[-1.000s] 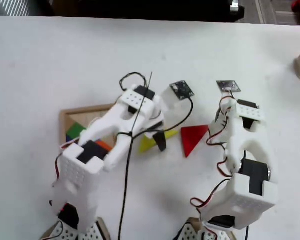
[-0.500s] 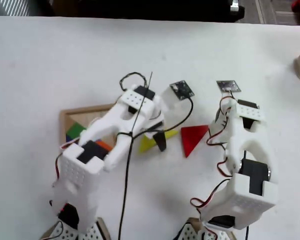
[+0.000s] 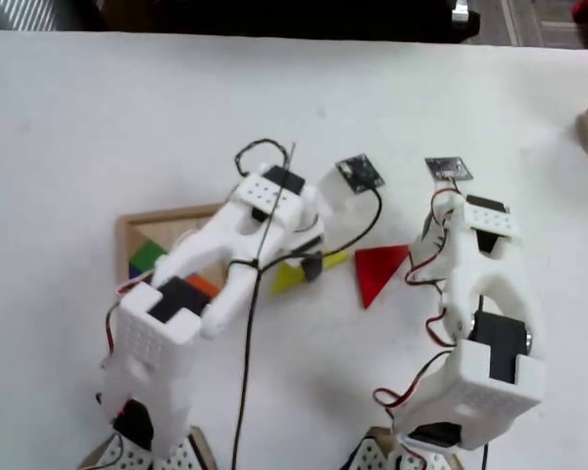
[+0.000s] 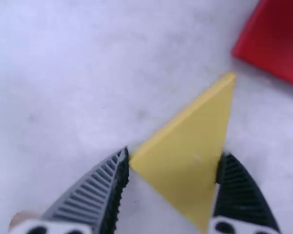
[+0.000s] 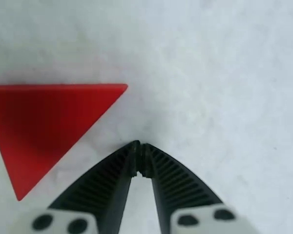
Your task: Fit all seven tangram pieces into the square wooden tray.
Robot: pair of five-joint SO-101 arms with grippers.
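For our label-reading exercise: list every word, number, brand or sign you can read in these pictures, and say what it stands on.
No text can be read anywhere.
The yellow triangle, the red triangle and the wooden tray carry no print.
Any marking on the small dark boards at the arms' wrists is too small to read.

I can read nothing here: no letter, number or sign on the yellow triangle [image 4: 195, 131] in my left claw [image 4: 173, 163], nor on the red triangle [image 5: 44, 122]. The small dark boards [image 3: 358, 173], upper middle of the overhead frame, carry specks (too small to read).
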